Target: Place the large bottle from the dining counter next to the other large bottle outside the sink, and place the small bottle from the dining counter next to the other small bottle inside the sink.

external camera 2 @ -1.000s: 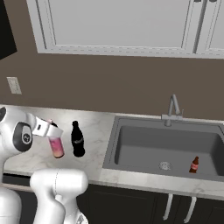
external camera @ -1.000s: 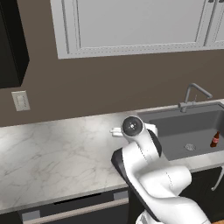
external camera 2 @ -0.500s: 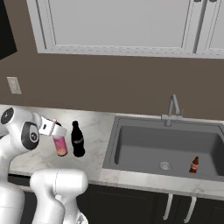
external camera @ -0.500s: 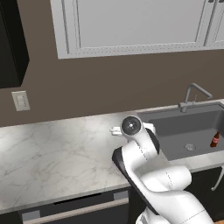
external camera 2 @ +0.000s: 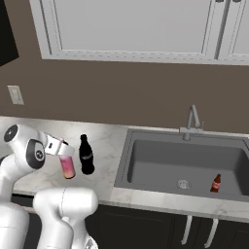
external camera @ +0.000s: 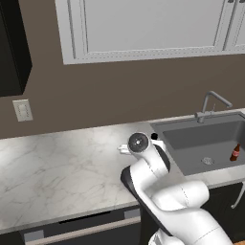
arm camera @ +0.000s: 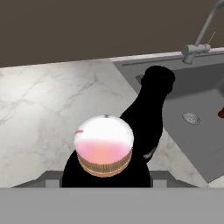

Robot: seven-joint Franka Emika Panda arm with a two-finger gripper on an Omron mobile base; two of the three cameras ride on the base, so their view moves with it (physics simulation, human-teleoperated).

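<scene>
While the fingers (external camera 2: 59, 147) grip it, the large bottle (external camera 2: 67, 165) has edged closer to the black bottle (external camera 2: 86, 155).

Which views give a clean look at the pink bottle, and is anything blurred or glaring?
Right base view: sharp, flat lighting, pink bottle clear beside the black bottle. Hand view: pink bottle seen from the top, close and slightly soft, black bottle behind it. Left base view: the arm hides the pink bottle and all but the black bottle's top.

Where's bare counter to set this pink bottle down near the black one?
Bare marble counter lies between the black bottle and the sink rim, and behind it toward the wall. Crowded just left, where the gripper holds the pink bottle.
</scene>
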